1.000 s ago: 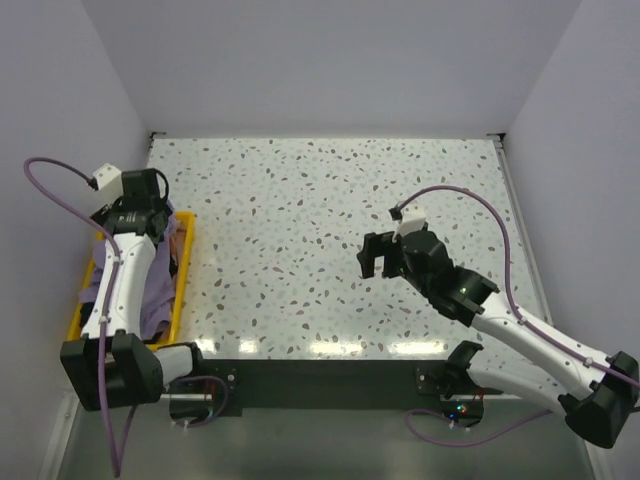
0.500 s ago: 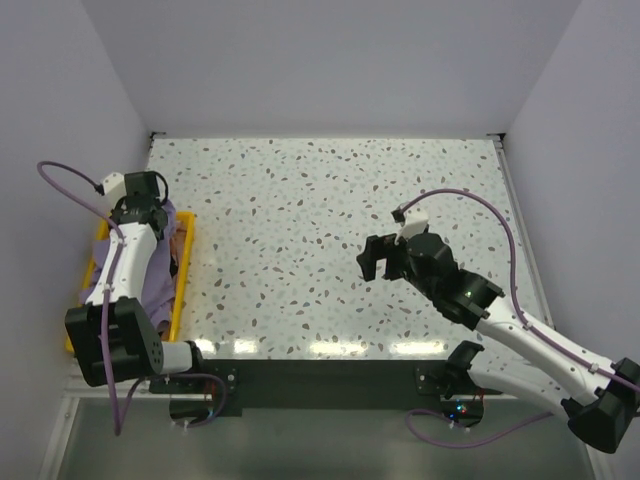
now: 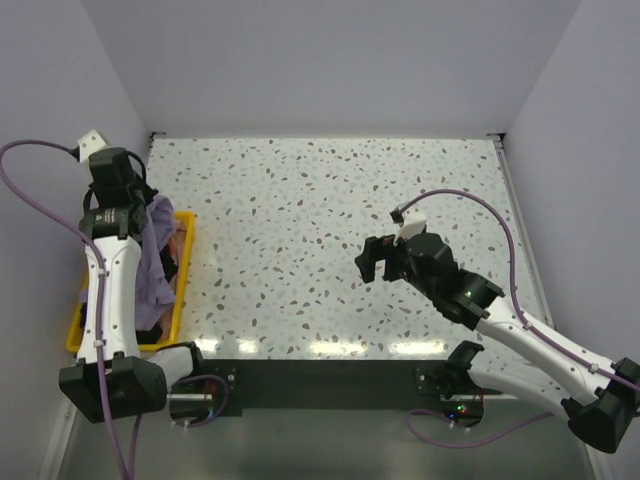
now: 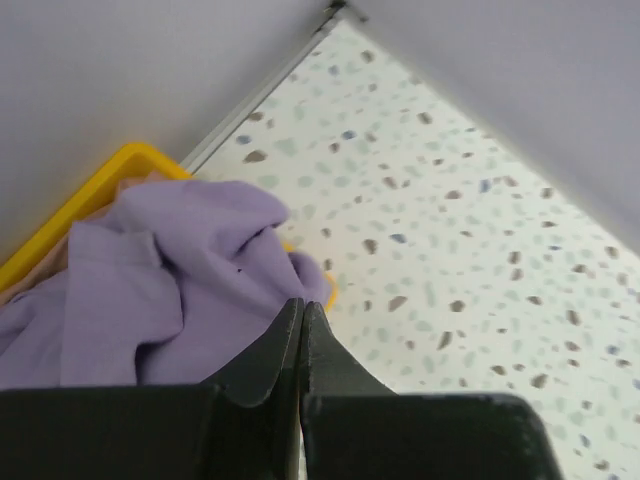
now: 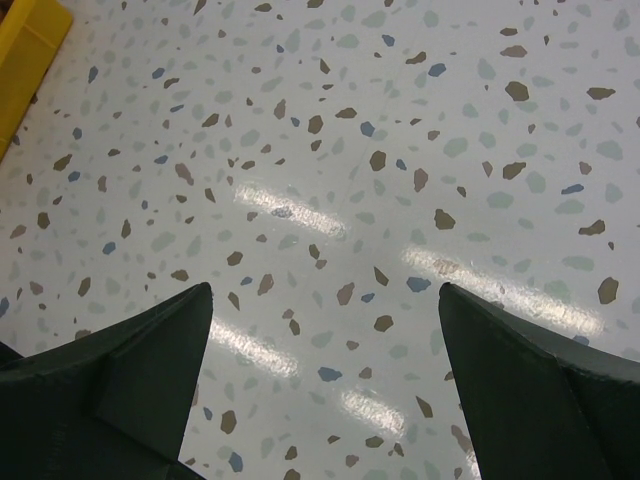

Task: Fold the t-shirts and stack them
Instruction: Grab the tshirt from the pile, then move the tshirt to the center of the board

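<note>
Lavender t-shirt [image 3: 156, 252] hangs bunched from the left claw [image 3: 138, 212], which is raised over the far end of the yellow crate [image 3: 185, 285]. The cloth trails down from the fingertips towards the near end of the crate, and its lower folds lie inside the crate walls. In the left wrist view the left claw [image 4: 302, 306] is clenched, its two dark fingers [image 4: 262, 352] pressed together with no gap showing. The t-shirt [image 4: 165, 285] is gathered in soft folds against the tips and spreads away to their left. The crate's yellow rim [image 4: 112, 172] curves just beyond the cloth, and the speckled table [image 4: 480, 250] stretches off to the claw's right.

The right claw [image 3: 378, 268] hovers over the middle of the table [image 3: 300, 190], well apart from the t-shirt and the crate, its tips turned towards the crate's side. In the right wrist view it [image 5: 325, 335] is spread wide and grasps nothing: only bare speckled table [image 5: 330, 150] lies between the fingers [image 5: 135, 360]. A corner of the crate [image 5: 25, 40] shows far beyond the left finger.
</note>
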Action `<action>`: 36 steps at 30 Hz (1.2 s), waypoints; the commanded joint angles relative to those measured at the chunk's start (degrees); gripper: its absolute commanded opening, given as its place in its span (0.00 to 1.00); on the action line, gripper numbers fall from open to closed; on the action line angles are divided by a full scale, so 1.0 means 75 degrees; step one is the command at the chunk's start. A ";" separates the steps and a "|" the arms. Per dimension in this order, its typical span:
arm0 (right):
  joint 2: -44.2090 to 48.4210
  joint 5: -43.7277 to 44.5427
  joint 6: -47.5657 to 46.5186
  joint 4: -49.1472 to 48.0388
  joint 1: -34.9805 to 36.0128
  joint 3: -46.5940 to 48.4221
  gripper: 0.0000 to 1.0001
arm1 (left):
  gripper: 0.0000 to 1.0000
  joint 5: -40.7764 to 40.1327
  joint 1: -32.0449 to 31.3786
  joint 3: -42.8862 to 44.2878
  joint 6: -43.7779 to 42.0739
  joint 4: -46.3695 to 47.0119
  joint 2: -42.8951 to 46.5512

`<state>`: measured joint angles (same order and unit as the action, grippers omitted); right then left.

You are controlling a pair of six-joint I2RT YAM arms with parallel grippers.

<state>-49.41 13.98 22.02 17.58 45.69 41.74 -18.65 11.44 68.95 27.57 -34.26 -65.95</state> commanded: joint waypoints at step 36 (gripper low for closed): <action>-0.0642 0.2193 0.0087 0.0597 -0.0010 0.0424 0.90 | 0.58 0.1291 -0.5815 0.0513 0.1327 0.1636 -0.2176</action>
<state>-52.73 29.41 22.04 21.56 45.69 41.93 -8.95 -34.11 78.19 34.41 -25.30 -85.71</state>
